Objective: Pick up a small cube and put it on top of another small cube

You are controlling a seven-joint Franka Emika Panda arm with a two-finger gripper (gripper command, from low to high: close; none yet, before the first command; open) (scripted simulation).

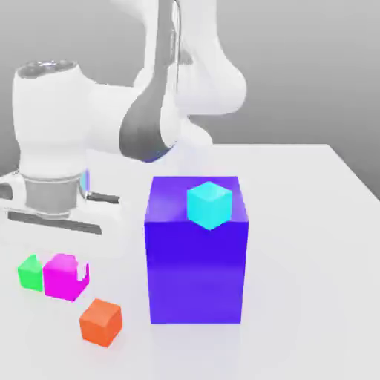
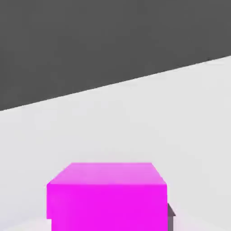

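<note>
Fingers (image 1: 82, 276) first: we see a pale tip against the side of the small cube (image 1: 64, 276) that faces the exterior view's right, and a dark sliver at the cube's edge in the hand view. We honestly can't tell whether they've closed on it or are just straddling it.

The small cube (image 2: 106, 198) is magenta and looks to be sitting on the bench (image 1: 312, 223), on the exterior view's left. A green cube (image 1: 29, 272) is right up against its far-left side. An orange cube (image 1: 101, 321) lies near it, toward the camera. Off to the right stands the big blue-purple block (image 1: 197, 267), with a cyan cube (image 1: 209, 205) perched on its top.

Our read is that we're at the grasp step, with the hand down over the cube and no lift yet. Next up would be a firm squeeze and a straight-up lift, so the green neighbour doesn't get dragged along. After that we'd carry it over whichever small cube is the target and set it down square. With faces that small, an off-centre drop would probably topple.

As for brands, labels or writing, we can't spot any; every face is plain flat colour.
</note>
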